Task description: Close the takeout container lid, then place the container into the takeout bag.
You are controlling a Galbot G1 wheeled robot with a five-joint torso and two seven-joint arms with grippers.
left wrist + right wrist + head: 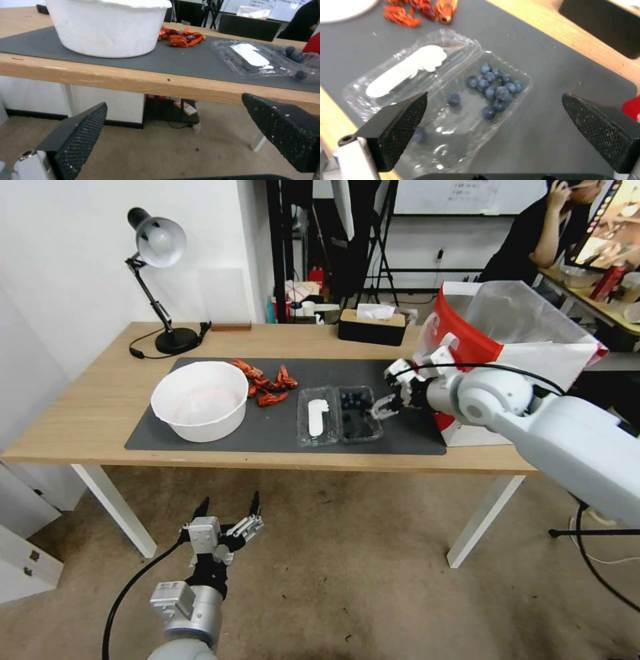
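Takeout container [361,413] lies open and flat on the dark grey mat [200,450] on the wooden tabletop [87,407] in the head view, its lid [317,415] folded out toward the white bowl [199,400], blueberries in the other half; the right gripper [392,392] hovers just beside the berry half, jaws spread and holding nothing; the red-and-white takeout bag [467,340] stands upright behind that arm, clear liner showing at its mouth; orange-red crayfish [267,383] lie between bowl and container; the left gripper [227,513] hangs low before the tabletop edge, over the carpet, jaws wide.

Left wrist view: bowl [106,27], crayfish [181,37] and the lid [250,58] sit on the mat [40,45]; the lid's white oblong label shows no readable print.

Right wrist view: the container [480,100] lies beneath the wide jaws, blueberries [496,87] clustered in one half; the label on the lid [406,72] reads blank from here.
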